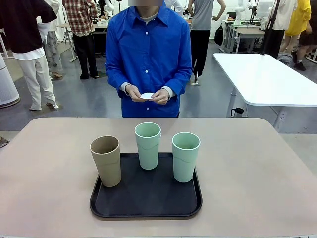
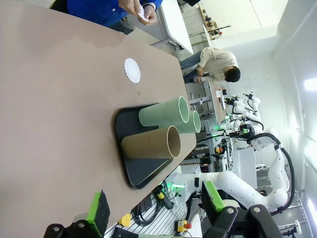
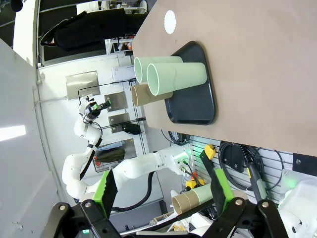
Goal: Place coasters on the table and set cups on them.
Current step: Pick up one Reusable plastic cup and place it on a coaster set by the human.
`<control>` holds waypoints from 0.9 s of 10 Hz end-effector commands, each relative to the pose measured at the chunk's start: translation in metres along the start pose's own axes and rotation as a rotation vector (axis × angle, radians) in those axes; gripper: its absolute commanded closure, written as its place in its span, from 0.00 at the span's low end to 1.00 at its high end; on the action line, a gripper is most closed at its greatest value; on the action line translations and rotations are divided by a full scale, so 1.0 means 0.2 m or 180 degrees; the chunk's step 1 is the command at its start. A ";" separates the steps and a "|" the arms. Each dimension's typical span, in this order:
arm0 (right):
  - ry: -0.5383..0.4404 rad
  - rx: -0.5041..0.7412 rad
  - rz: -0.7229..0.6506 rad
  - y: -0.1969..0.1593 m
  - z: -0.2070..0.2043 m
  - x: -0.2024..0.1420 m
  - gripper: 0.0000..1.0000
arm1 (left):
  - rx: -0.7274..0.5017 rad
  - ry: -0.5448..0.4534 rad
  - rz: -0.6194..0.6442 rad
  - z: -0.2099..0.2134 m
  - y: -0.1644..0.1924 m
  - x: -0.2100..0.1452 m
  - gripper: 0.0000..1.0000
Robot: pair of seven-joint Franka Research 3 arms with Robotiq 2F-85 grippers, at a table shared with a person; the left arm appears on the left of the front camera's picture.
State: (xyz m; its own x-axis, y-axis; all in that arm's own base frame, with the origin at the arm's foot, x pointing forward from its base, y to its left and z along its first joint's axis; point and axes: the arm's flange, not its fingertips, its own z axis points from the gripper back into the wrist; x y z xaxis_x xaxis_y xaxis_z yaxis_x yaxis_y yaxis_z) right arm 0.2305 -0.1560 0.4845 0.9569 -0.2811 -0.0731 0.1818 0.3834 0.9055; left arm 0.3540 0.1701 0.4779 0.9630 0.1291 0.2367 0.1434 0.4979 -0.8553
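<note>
Three cups stand on a black tray on the beige table: a tan one at the left and two mint ones. Across the table, a person in a blue shirt holds a white coaster in both hands. In the wrist views another coaster lies flat on the table between the tray and the person. My left gripper is open and empty, well back from the tan cup. My right gripper is also open and empty, off the table's near edge.
A white table stands behind at the right. Several people stand farther back in the room. Wide bare table top lies to both sides of the tray and in front of the person.
</note>
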 end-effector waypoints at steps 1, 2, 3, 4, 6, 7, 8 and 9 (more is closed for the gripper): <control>0.0014 0.0058 -0.0007 0.00 0.00 0.00 0.00 | 0.0367 -0.0067 -0.0927 -0.02 -0.14 0.04 0.00; 0.0014 0.0058 -0.0007 0.00 0.00 0.00 0.00 | 0.0596 -0.0253 -0.1480 -0.05 -0.27 0.08 0.00; 0.0014 0.0058 -0.0007 0.00 0.00 0.00 0.00 | 0.0745 -0.0174 -0.2013 -0.10 -0.37 0.11 0.00; 0.0014 0.0058 -0.0007 0.00 0.00 0.00 0.00 | 0.1031 -0.0184 -0.2531 -0.17 -0.45 0.12 0.00; 0.0014 0.0058 -0.0007 0.00 0.00 0.00 0.00 | 0.1238 0.0220 -0.3244 -0.37 -0.59 0.06 0.00; 0.0014 0.0058 -0.0007 0.00 0.00 0.00 0.00 | 0.1207 0.0545 -0.3367 -0.46 -0.62 0.04 0.00; 0.0014 0.0058 -0.0007 0.00 0.00 0.00 0.00 | 0.1255 0.0700 -0.3485 -0.56 -0.64 0.02 0.00; 0.0014 0.0058 -0.0007 0.00 0.00 0.00 0.00 | 0.1299 0.0769 -0.3637 -0.69 -0.66 -0.01 0.00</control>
State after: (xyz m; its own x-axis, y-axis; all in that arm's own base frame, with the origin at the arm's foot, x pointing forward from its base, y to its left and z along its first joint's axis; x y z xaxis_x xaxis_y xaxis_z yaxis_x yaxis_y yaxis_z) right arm 0.2312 -0.1549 0.4840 0.9573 -0.2790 -0.0759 0.1840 0.3852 0.9043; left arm 0.3659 -0.0022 0.5406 0.3848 -0.6701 0.6348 0.8839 0.4656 -0.0443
